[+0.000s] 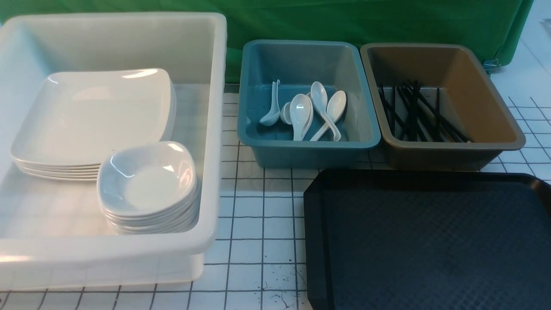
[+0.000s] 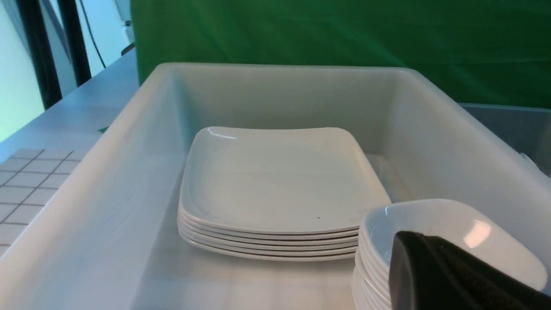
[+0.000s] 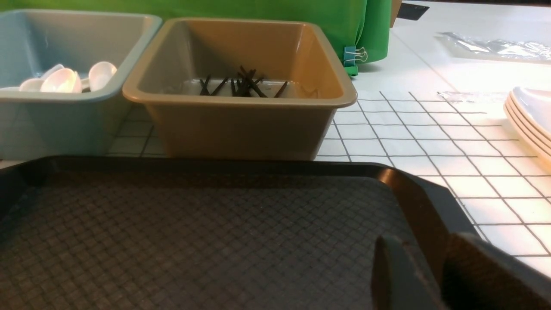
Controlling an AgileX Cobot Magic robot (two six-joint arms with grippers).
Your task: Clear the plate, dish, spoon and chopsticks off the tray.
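To the left of the big black diamond-textured plastic tray (image 1: 430, 241), a large white rectangular plastic tub (image 1: 215, 129) holds a stack of glossy white rounded-square plates (image 1: 90, 116) and, nearer the tray's side, a stack of small white bowl-like dishes (image 1: 146, 185). Only the left wrist view shows the left gripper (image 2: 447, 275), a dark shape low in front of those small dishes, its fingers pressed together on nothing. Just behind the tray's far rim stand a blue-green plastic tub (image 1: 308, 150) with several white glossy soup spoons (image 1: 301, 112) and, to its right, a brown plastic tub (image 1: 447, 153) with a heap of thin black chopsticks (image 1: 413, 112). The tray's surface lies bare in the front view. The right gripper (image 3: 426, 271) appears only in the right wrist view, over the tray's right corner, cut off by the frame edge; its fingers stand narrowly apart, holding nothing. That view alone shows more white plates (image 3: 531, 118) stacked well to the tray's right, cropped at the edge.
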